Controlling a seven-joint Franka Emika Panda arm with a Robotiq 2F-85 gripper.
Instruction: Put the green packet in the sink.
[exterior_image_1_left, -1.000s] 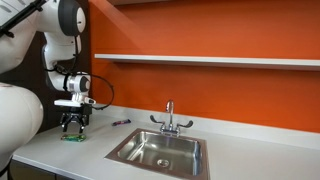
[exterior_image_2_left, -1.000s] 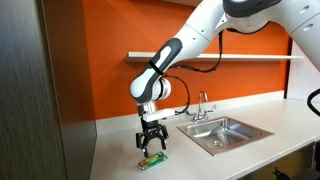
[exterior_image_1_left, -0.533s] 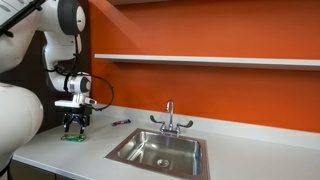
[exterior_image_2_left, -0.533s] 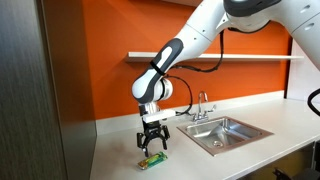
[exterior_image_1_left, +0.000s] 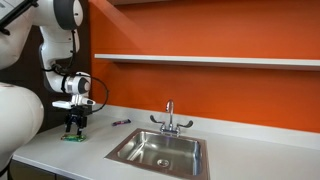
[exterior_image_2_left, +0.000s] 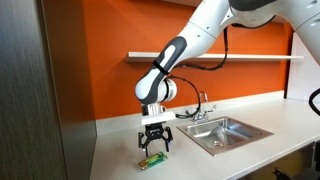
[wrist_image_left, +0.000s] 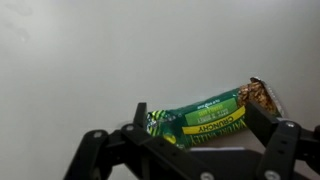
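Your end effector (wrist_image_left: 200, 128) hangs spread open, a finger at either end of the green packet (wrist_image_left: 205, 118), which lies flat on the desk (wrist_image_left: 80, 60); I judge nothing is gripped yet. In both exterior views the packet rests on the desk under those fingers, well apart from the sink (exterior_image_1_left: 158, 150). Closing, lifting, carrying over and letting go are all left to do.

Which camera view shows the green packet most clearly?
The wrist view: the green packet lies large and close, its printing visible. In both exterior views it is only a small green strip on the counter beneath the claw.
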